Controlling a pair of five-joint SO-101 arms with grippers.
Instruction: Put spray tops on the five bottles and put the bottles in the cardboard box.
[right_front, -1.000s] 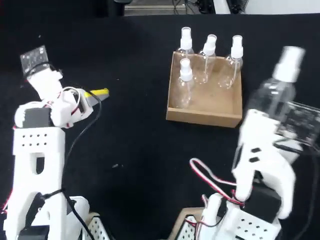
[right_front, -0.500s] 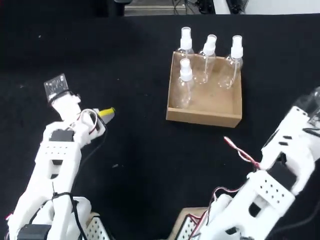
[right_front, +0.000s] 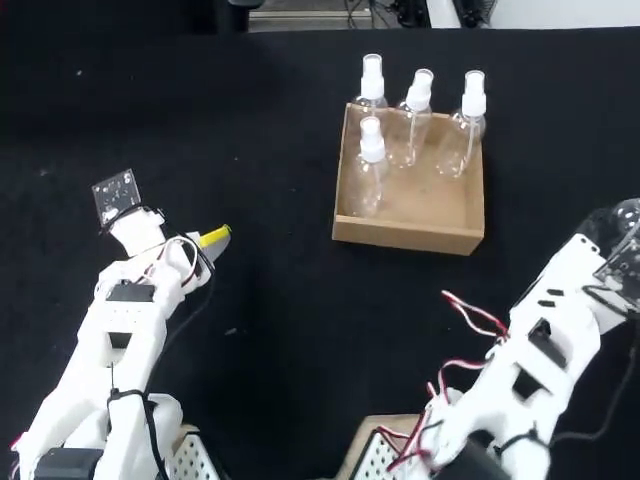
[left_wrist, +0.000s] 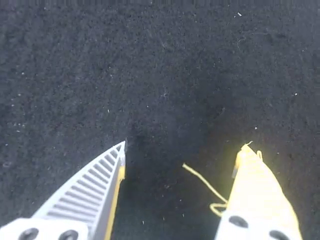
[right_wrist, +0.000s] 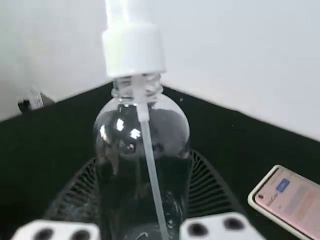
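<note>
High view looks down on a black tabletop (right_front: 260, 110) with an open cardboard box (right_front: 408, 236) standing toward its far edge, right of the middle; four clear bottles stand upright in the box, each with a white spray top on; three line its far wall, namely the far-left bottle (right_front: 372, 95), the middle bottle (right_front: 414, 125) and the far-right bottle (right_front: 466, 130); the fourth bottle (right_front: 369, 175) stands just in front of the far-left one, near the box's left wall; the left gripper (right_front: 215, 238) hangs over the left half of the tabletop, well apart from the box, its yellow tip pointing toward the box; in the left wrist view its fingers are spread wide, one ribbed grey finger (left_wrist: 102, 175) and one yellow finger (left_wrist: 255, 190), with bare black cloth between them and nothing held; a loose yellow thread (left_wrist: 205, 187) curls off the yellow finger; the right gripper (right_wrist: 145, 165) is raised at the tabletop's right edge, about midway between front and back, and its dark ribbed fingers are closed around the fifth bottle (right_wrist: 142, 130); that bottle is clear, with a white spray top (right_wrist: 134, 47) on its neck, the thread showing just below the collar and the dip tube running down inside; a smartphone (right_wrist: 292, 200) lies on the black cloth beside it in the right wrist view.
</note>
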